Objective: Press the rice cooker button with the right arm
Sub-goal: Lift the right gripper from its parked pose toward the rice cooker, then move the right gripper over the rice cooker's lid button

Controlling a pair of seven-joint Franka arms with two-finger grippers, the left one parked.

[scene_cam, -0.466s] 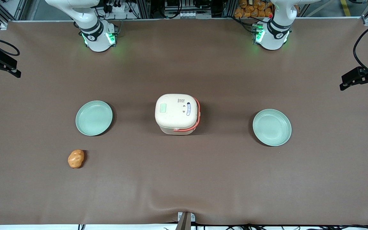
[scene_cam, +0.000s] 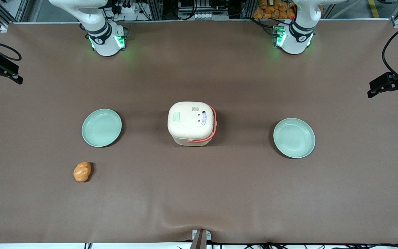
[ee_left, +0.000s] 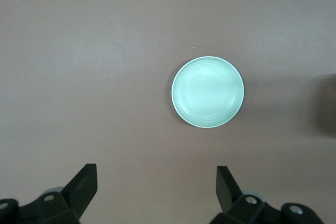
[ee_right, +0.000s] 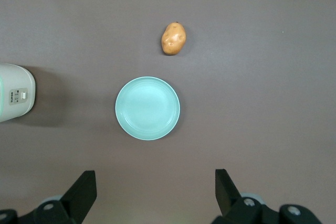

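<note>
**1 button left to press**

2 claw (ee_right: pixel 152 195) fingers spread wide, holding nothing, high over a green plate (ee_right: pixel 147 108). The rice cooker (scene_cam: pixel 191 122) sits mid-table, button (scene_cam: pixel 176 117) untouched. Next, the claw should travel over and push down.

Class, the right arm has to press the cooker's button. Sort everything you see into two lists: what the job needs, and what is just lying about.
Needed:
- rice cooker, mid-table, lid shut
- button on its lid
- pincer, open, high above the plate at the working arm's end

Lying about:
- plate beneath the pincer
- second plate
- potato
</note>
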